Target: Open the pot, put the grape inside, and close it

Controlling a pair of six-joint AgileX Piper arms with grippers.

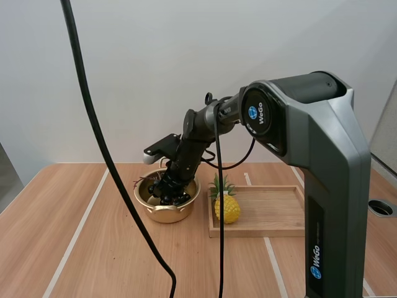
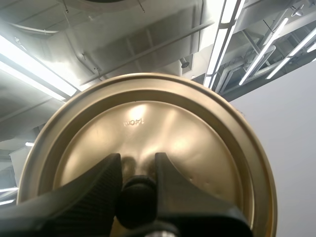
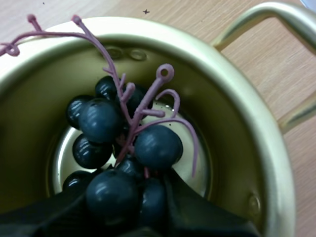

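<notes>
- Starting at your left side: your left claw (image 2: 138,165) is clamped on the black knob (image 2: 137,200) of the lid (image 2: 163,123), with one ribbed finger on each side of it. The lid's gold face is turned toward that wrist camera.
- Next over, the gold pot (image 1: 166,211) sits open on the wooden worktop (image 1: 62,236), just left of the tray. So the lid is off and in your left claw, not on the pot.
- Your right claw (image 1: 165,197) reaches down into the pot's mouth, with the arm coming in from the right and sloping down to it.
- From the right wrist, the grapes (image 3: 123,158) are inside the pot, low down by its shiny bottom. The fingers (image 3: 197,217) are closed narrow around the near end of the bunch, so that claw has the grapes in its grip.
- The dark berries hang together in a clump, and the pinkish stems (image 3: 143,103) stick up out of it. One long stem reaches across to the pot's rim.
- One pot handle (image 3: 266,12) shows just beyond the rim, over bare worktop.
- Further right, a yellow toy pineapple (image 1: 227,208) stands upright at the left end of the wooden tray (image 1: 273,214), close to the pot but not touching it.
</notes>
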